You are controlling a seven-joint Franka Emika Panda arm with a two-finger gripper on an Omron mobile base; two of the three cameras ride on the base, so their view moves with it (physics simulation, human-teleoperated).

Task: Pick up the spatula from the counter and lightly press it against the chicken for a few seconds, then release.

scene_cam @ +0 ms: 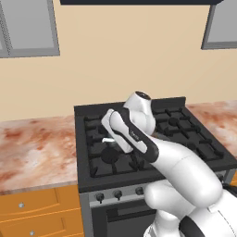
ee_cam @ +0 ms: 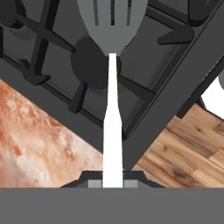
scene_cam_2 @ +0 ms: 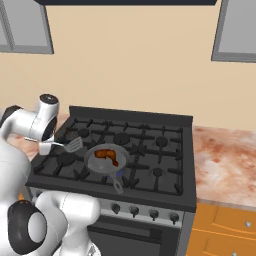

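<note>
1 big black stove [scene_cam_2: 130, 116] lay under and ahead of the gripper [ee_cam: 113, 183], and it was the biggest thing there. Its dark grates spread out ahead of the gripper and off to its right. Next came the speckled reddish counter [ee_cam: 39, 131], which sat low and to the gripper's left, right up against the stove's side. More of that counter ran on far to the gripper's right, past the stove. A strip of brown wood floor [ee_cam: 175, 157] showed below the gripper, in front of the stove.

1 round grey pan [scene_cam_2: 99, 166] sat on the grates to the right of the gripper, near it and a bit lower. Its short handle pointed at the stove's front edge.

The spatula [ee_cam: 112, 109] was pinched between the gripper's 2 fingers, which were pressed tight partway along its thin white handle. The handle ran straight out from the gripper, and the grey slotted head at the far end hung over a burner. The head was just beside the pan's near rim, not over the meat.

The chicken [scene_cam_2: 106, 154], 1 small brown piece, lay in the middle of the pan, to the right of the gripper. It was apart from the spatula head.
</note>
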